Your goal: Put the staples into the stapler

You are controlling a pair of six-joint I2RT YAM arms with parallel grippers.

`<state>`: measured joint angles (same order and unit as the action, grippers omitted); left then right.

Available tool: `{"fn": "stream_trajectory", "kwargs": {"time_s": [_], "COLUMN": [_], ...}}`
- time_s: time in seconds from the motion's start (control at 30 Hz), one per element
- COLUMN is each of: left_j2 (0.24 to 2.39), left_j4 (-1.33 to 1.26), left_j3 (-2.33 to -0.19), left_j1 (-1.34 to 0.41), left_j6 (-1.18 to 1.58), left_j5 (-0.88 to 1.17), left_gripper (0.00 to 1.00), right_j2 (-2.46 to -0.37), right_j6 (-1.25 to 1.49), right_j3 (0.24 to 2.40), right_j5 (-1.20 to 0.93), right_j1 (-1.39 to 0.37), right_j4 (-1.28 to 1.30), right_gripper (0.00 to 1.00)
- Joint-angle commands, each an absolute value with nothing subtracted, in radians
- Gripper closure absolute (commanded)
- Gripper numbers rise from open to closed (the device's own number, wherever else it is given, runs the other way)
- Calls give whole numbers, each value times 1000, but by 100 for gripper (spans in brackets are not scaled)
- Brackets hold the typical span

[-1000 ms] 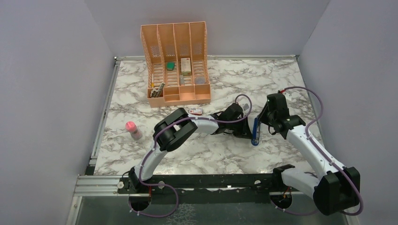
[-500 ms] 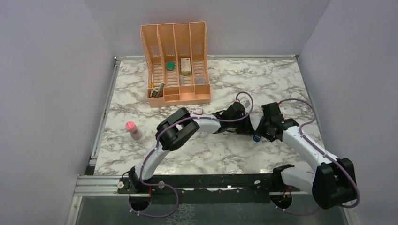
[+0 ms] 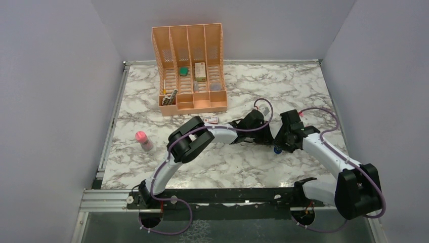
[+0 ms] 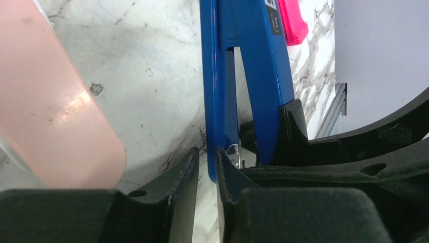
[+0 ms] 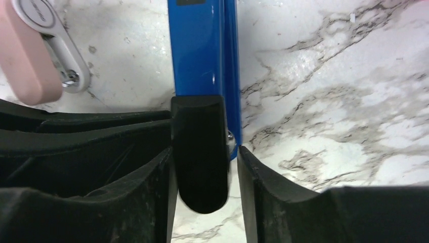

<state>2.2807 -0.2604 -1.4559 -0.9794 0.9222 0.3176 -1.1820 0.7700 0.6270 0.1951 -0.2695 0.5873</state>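
The blue stapler (image 4: 263,61) lies on the marble, opened into a narrow V with a silver channel inside. In the top view only its tip (image 3: 276,149) shows between the two wrists. My left gripper (image 4: 207,167) is nearly closed, at the near end of the thin blue lower arm. My right gripper (image 5: 205,167) is about half open around the stapler's black end (image 5: 198,152), and the blue body (image 5: 200,45) runs away from it. The red-and-white staple sleeve (image 3: 211,120) lies left of my left wrist. No staple strips show.
An orange desk organiser (image 3: 189,68) stands at the back. A pink-capped item (image 3: 143,140) lies at the left. A bright pink marker (image 4: 292,20) lies beyond the stapler. A pinkish block (image 4: 50,101) with a white tab (image 5: 55,45) sits close beside the stapler.
My right gripper has moved down with the stapler. The stapler, plainly visible between the wrists before, is now mostly hidden under them. The left arm has barely moved.
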Motion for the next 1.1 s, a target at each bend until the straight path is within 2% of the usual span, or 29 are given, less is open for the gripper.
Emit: {"fn": "stream_trajectory", "kwargs": {"time_s": [0.0, 0.1, 0.17, 0.37, 0.57, 0.7, 0.83, 1.07], "left_j2": [2275, 2258, 2249, 2222, 2181, 2152, 2109, 2010], "left_j4": [-118, -112, -114, -128, -118, -107, -76, -6], "left_j3": [-1412, -1403, -1396, -1380, -1363, -1353, -1351, -1335], "left_j1": [-977, -977, -977, -977, -977, -977, -977, -976], "left_j6": [833, 810, 801, 789, 770, 758, 711, 640], "left_j5": [222, 209, 206, 213, 179, 153, 135, 63], "left_gripper": [76, 72, 72, 72, 72, 72, 72, 72], "right_j2": [-1169, -1130, -1108, -1120, -1165, -1184, -1232, -1247], "right_j6": [805, 812, 813, 835, 855, 844, 839, 838], "right_j3": [699, 725, 735, 743, 713, 683, 653, 603], "right_j5": [226, 265, 291, 323, 308, 266, 205, 175], "right_j1": [-273, -273, -273, -273, -273, -274, -273, -273], "right_j4": [639, 664, 679, 734, 733, 692, 654, 597], "right_gripper": [44, 34, 33, 42, 44, 54, 58, 77]}}
